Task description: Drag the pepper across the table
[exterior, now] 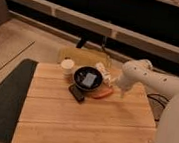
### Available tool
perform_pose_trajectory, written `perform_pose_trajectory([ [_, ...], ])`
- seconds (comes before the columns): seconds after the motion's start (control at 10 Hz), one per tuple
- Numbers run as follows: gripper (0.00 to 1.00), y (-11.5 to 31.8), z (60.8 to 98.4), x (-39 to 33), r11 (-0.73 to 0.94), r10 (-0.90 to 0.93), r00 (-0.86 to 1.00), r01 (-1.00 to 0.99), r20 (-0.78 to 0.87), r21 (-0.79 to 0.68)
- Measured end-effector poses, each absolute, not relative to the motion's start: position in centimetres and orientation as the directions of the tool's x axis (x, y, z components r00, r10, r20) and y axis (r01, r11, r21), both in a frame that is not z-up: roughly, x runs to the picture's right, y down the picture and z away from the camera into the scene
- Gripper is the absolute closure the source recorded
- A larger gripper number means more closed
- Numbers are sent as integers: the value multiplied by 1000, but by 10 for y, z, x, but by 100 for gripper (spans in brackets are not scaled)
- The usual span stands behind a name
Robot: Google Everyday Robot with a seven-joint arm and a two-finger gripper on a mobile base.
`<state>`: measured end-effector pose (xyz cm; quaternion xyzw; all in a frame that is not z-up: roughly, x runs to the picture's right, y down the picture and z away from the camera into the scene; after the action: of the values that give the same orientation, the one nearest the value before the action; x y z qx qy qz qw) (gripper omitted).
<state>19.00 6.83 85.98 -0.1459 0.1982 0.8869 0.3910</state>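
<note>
Wooden tabletop (90,121) with a small orange pepper (102,93).
End effector (116,89) sits just beside the pepper's tip; it is part open and holds nothing.

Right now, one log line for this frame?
task: drag pepper | gripper: low by pepper's right end, part open, holding nothing, contact unclear | pepper: lying on table, beside black bowl

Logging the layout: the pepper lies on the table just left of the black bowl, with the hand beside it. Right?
Not quite: the side is wrong. The camera view shows the pepper lying on the table just right of the black bowl, with the hand beside it.
</note>
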Motion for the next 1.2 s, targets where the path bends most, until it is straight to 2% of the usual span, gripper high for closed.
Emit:
perform_pose_trajectory([
  [0.5, 35, 86, 888, 201, -583, 606, -659, -749, -445, 316],
  [1.2, 35, 96, 917, 183, -551, 581, -637, -766, -506, 331],
])
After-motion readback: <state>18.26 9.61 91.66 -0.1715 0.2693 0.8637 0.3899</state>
